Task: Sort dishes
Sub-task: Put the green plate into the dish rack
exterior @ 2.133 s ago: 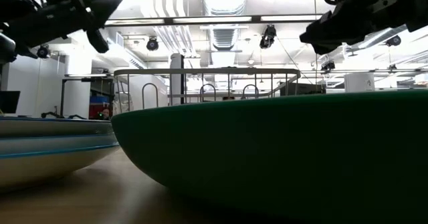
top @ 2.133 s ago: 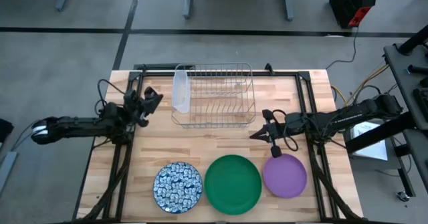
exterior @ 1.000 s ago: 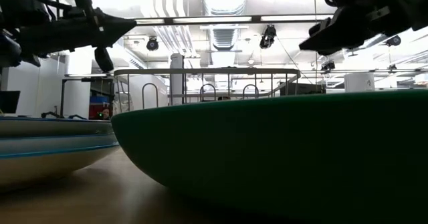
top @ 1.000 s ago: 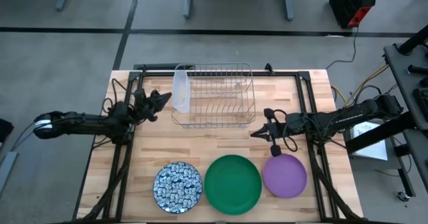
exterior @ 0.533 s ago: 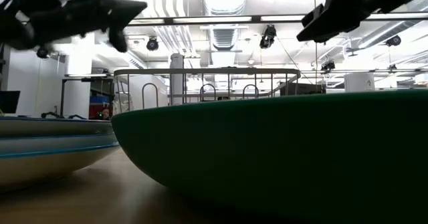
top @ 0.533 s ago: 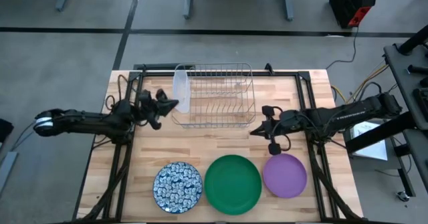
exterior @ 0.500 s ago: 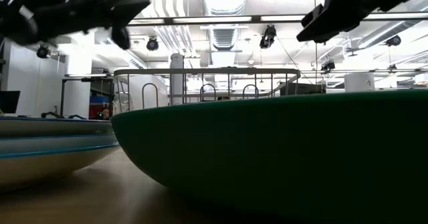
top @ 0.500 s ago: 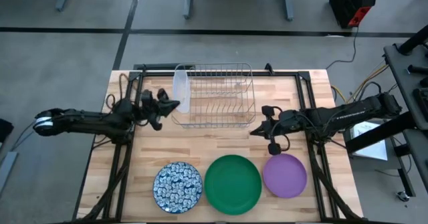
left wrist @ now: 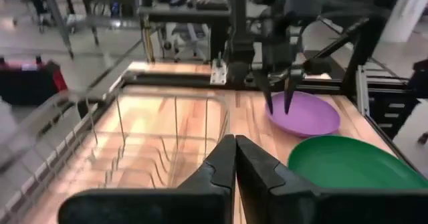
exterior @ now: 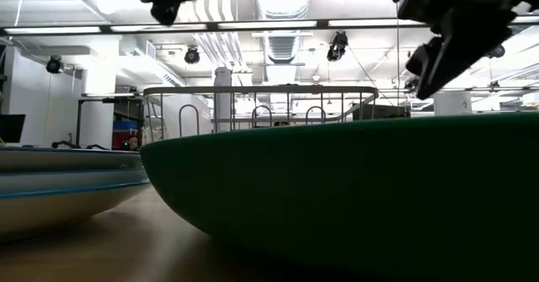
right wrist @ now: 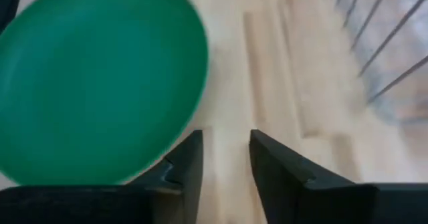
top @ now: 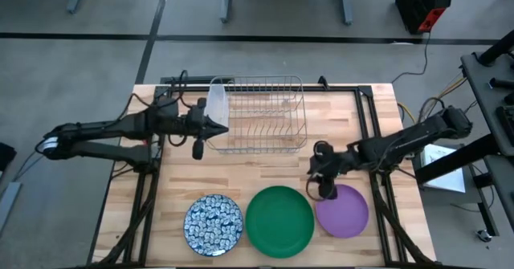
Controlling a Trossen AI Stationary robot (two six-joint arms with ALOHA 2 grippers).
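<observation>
Near the table's front edge, the right gripper point(top: 324, 190) is held with fingers parted, empty, over the purple plate point(top: 345, 211) rim beside the green plate point(top: 279, 221). The left gripper point(top: 210, 129), shut and empty, is poised by the dish rack point(top: 259, 115). A shallow rim grip could slip.

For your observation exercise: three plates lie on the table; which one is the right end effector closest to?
The purple plate: the right end effector hovers at its edge, open. The green plate is farther off, the blue-and-white plate farthest.
</observation>
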